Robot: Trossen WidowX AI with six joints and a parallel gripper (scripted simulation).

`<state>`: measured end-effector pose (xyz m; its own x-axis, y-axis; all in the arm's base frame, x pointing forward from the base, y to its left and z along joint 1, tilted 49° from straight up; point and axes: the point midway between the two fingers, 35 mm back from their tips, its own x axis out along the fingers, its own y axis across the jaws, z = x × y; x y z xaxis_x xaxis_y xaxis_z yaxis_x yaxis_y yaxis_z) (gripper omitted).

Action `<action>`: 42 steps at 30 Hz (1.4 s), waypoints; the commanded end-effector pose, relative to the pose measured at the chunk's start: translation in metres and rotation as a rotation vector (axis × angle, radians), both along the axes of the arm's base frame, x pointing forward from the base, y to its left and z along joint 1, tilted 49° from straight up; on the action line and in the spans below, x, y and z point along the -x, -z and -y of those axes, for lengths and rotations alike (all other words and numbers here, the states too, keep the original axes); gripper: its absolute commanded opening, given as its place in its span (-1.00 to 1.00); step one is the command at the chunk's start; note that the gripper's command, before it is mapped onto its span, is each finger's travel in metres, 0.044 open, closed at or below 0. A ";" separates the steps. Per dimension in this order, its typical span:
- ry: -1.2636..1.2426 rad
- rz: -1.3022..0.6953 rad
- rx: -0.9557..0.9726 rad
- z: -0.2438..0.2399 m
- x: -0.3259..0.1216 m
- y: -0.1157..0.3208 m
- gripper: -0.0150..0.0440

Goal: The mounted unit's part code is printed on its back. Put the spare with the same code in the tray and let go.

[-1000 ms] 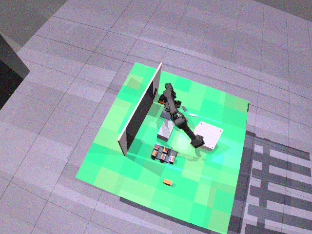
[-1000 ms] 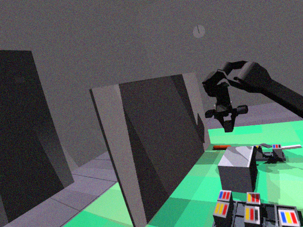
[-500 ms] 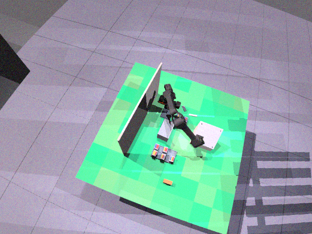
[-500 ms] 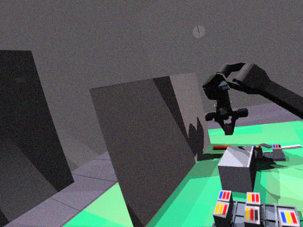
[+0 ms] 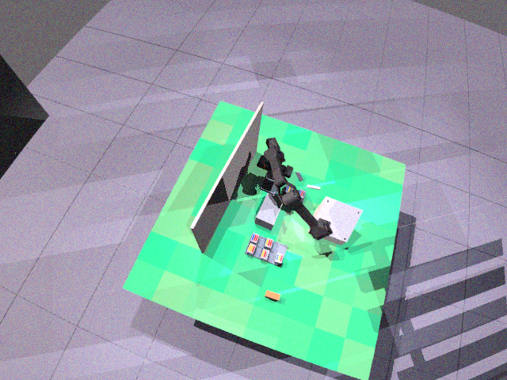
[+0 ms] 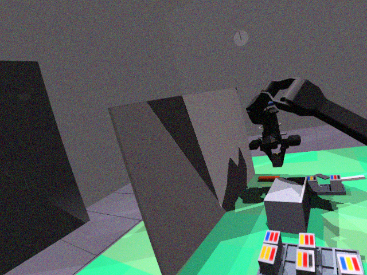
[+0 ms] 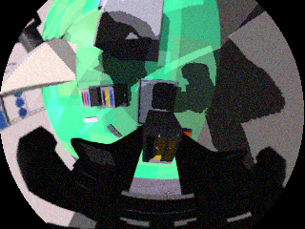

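My gripper (image 6: pixel 277 162) (image 7: pixel 159 128) is shut on a dark block with yellowish stripes on its shaded face; the full code is unclear. It holds the block upright above the table, close to the grey square tray (image 5: pixel 268 185) (image 7: pixel 145 104), which lies partly in shadow. The tray is hidden in the exterior view. A rack (image 5: pixel 279 247) (image 6: pixel 325 258) holds several striped spares. A small rack (image 6: pixel 328 192) holds a red-and-blue striped unit (image 5: pixel 302 193) (image 6: pixel 335 177) (image 7: pixel 86 97) and a blue-and-yellow striped one (image 6: pixel 311 178) (image 7: pixel 109 96). No printed back is readable.
A tall panel (image 5: pixel 229 163) (image 6: pixel 207 130) stands beside the arm. A grey box (image 5: pixel 268 210) (image 6: pixel 285 214) (image 7: pixel 143 10) stands between tray and larger rack. A white platform (image 5: pixel 340 219), orange block (image 5: pixel 272 295), red-orange cylinder (image 6: pixel 268 179), white strip (image 5: pixel 313 187) and dark flat piece (image 5: pixel 299 176) are also there.
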<state>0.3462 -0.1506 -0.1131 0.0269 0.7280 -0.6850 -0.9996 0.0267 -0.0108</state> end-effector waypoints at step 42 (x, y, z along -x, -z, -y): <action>0.003 -0.007 -0.010 -0.035 0.000 0.030 -0.49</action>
<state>0.3480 -0.1205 -0.1401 0.0279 0.7293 -0.6836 -0.9996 0.0270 -0.0119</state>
